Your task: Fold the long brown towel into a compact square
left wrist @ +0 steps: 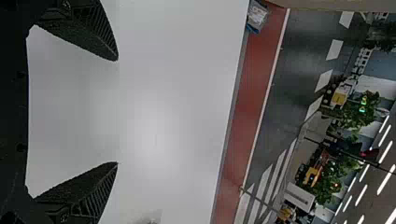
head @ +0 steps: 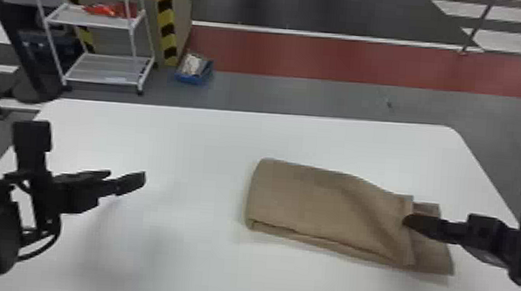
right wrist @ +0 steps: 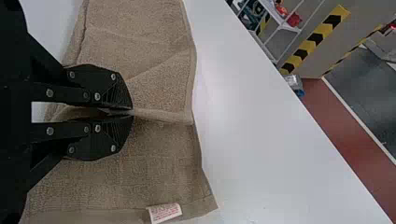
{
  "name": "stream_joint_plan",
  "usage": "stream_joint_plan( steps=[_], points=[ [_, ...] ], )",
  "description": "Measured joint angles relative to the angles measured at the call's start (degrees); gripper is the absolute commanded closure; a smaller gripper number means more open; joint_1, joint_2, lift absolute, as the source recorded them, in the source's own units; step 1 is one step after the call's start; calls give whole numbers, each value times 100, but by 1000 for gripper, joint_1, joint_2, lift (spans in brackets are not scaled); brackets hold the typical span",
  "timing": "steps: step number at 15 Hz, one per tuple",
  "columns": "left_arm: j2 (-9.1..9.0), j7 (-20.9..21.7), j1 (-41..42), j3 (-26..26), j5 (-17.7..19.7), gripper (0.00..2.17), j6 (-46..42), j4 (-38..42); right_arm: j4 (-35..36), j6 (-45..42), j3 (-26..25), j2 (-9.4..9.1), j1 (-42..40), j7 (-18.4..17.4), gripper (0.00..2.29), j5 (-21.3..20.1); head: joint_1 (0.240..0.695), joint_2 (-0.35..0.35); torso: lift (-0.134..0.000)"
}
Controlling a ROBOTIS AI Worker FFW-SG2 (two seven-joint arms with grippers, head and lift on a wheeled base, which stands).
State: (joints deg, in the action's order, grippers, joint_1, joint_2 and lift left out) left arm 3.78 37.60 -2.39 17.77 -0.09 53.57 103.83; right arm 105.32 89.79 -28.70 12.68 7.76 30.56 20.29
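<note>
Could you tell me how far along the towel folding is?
The brown towel already lies doubled over. The right gripper is pinching the upper layer's edge, with the lower layer sticking out beyond it. The towel's shape is oblong, so a compact square likely needs another fold.

One towel (head: 304,198), one label (right wrist: 164,213) on it. One table (head: 176,150). Two grippers: one left gripper (head: 127,175), one right gripper (head: 407,220); two fingers (left wrist: 86,186) on each, four altogether. Head view background: one cart (head: 102,82), two shelves (head: 80,20) on it, two striped strips (head: 166,22), one blue box (head: 193,79).
</note>
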Motion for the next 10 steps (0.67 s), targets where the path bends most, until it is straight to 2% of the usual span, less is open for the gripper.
stream_joint_plan(
  steps=[4,10],
  points=[
    [0,-42,-11,-108,-9,87,-10,-27,-35,0,-169,76,99,-15,1021,88,695,-75,-124],
    [0,-42,-38,-116,-20,87,-17,-30,285,0,-161,126,145,-5,1021,205,695,-75,-124]
  ],
)
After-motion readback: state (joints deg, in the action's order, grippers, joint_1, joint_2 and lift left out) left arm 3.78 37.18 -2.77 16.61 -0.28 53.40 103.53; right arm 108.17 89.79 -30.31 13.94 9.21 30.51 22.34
